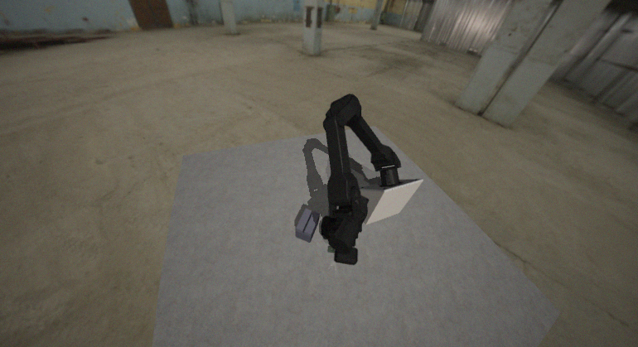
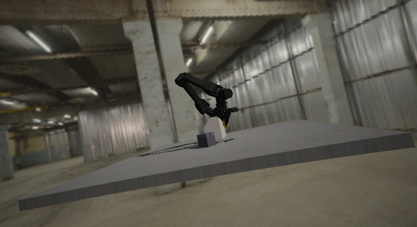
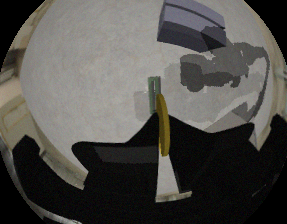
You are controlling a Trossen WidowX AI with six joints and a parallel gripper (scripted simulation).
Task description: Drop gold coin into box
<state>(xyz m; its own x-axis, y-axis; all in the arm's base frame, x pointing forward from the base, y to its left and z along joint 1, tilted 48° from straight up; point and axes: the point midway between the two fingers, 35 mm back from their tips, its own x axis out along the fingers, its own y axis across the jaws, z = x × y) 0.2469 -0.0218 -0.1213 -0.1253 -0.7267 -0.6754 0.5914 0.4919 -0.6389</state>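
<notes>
The gold coin (image 2: 224,124) (image 3: 164,127) is held on edge between the fingertips of my black gripper (image 2: 226,124) (image 3: 162,118), which is shut on it. In the top view the arm hides the fingertips and coin. The coin hangs above the small dark-green holder (image 1: 331,249) (image 2: 229,140) (image 3: 151,92), apart from it; the holder's narrow groove looks empty in the wrist view. The closed grey box (image 1: 303,234) (image 2: 206,140) (image 3: 191,37) sits on the slab a little to one side of the holder, with a narrow dark slot in its lid. The coin is not over the box.
A pale slanted block (image 1: 395,202) (image 2: 216,128) stands at the arm's base, close to the gripper and box. Everything rests on a wide grey slab (image 1: 232,264) (image 2: 145,169). The arm's shadow falls beside the box.
</notes>
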